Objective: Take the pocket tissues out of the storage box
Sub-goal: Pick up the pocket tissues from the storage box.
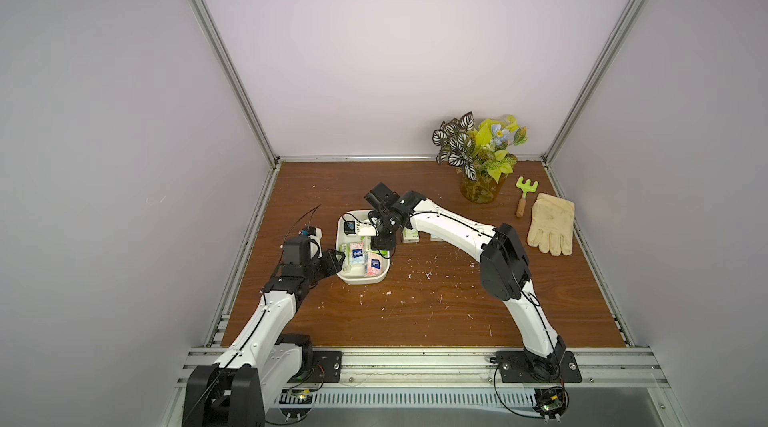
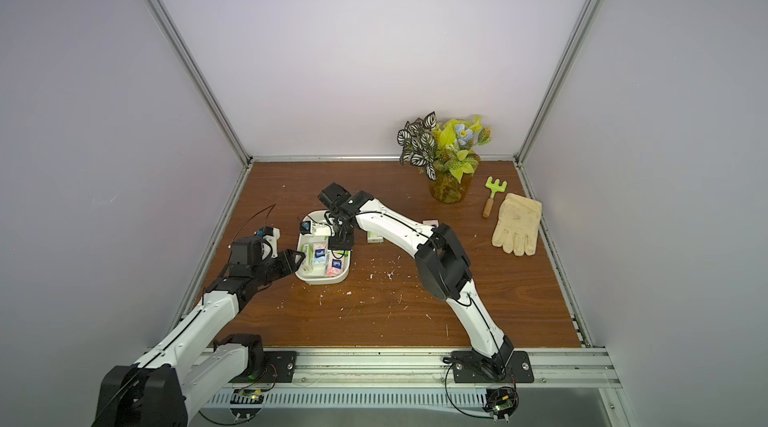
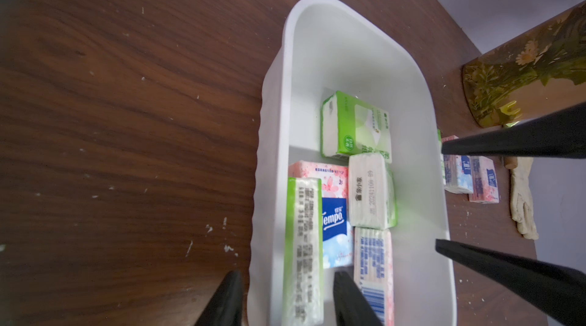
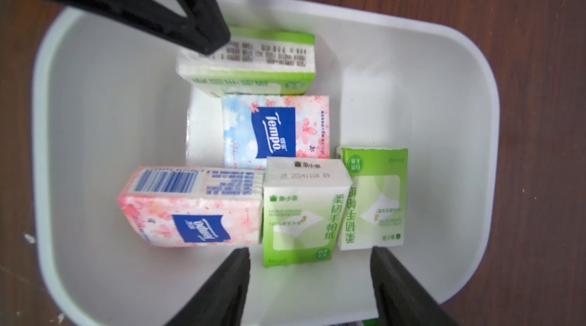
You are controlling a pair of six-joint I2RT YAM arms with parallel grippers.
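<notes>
On the brown wooden table (image 1: 415,312), left of centre: storage box (image 1: 358,279), white, rounded corners, upright. Contents, five of the pocket tissues (image 1: 356,255): edge-on green packet (image 4: 253,55) along one long wall; flat blue-logo packet (image 4: 276,131), logo up; edge-on pink packet (image 4: 190,207), barcode up; standing green packet (image 4: 301,210); flat green packet (image 4: 374,197) just beside it. Outside the box, on the table: pale-blue packet (image 3: 458,175) and outer pink packet (image 3: 483,178), side by side; outer green packet (image 1: 409,234). Left gripper (image 3: 288,273): fingers astride the box wall, one outside, one inside, the edge-on green packet between them; whether they press on it cannot be told. Right gripper (image 4: 310,250): above the box, fingers spread wide, clear of the standing green packet, holding nothing. Far right corner: amber vase (image 1: 482,192) of foliage, green hand rake (image 1: 526,187), pale glove (image 1: 550,225).
</notes>
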